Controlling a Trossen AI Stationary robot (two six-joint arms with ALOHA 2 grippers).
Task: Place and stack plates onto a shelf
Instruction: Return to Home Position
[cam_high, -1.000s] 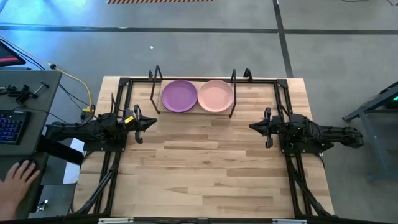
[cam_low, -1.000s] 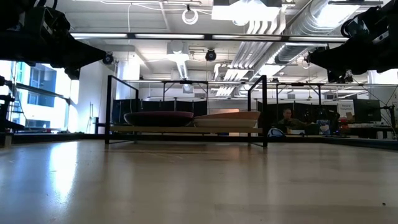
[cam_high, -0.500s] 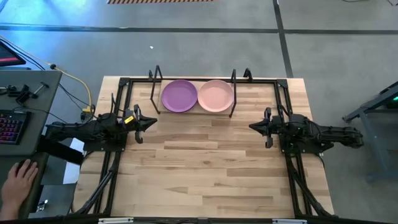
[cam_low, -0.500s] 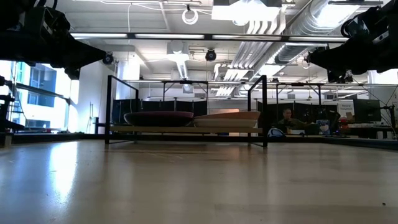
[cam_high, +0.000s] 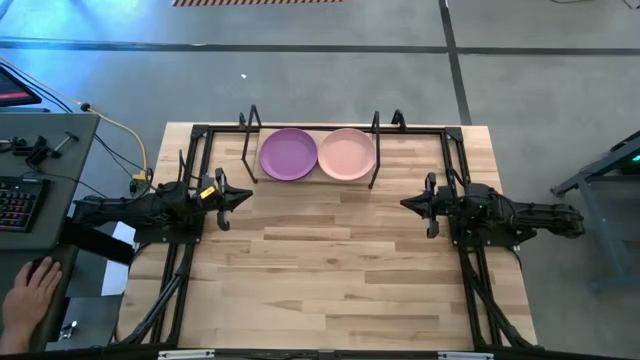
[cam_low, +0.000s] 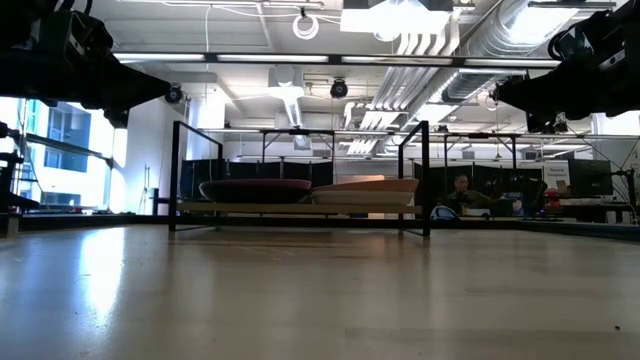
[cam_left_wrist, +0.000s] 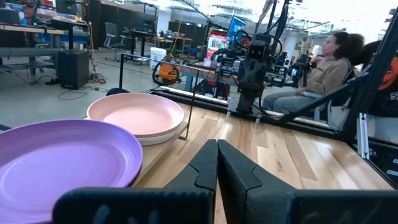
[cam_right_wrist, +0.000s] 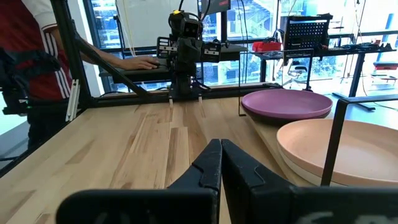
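Observation:
The shelf (cam_high: 317, 180) stands at the table's far edge, its wire uprights rising around two plates. The purple plate (cam_high: 289, 155) lies on its left half and the pale pink plate (cam_high: 347, 154) on its right half. In the left wrist view a cream-white rim (cam_left_wrist: 155, 138) shows under the pink plate (cam_left_wrist: 134, 114). No black plate shows plainly. My left gripper (cam_high: 248, 197) is shut and hovers over the table's left side, near the shelf's left end. My right gripper (cam_high: 403, 203) is shut too, over the right side, pointing left.
Bare wooden tabletop (cam_high: 330, 260) lies between the arms and toward the near edge. Black frame rails (cam_high: 190, 160) run along the table's sides. A desk with a keyboard (cam_high: 20, 200) and a person's hand (cam_high: 30, 290) is left of the table. People show beyond the table in the wrist views.

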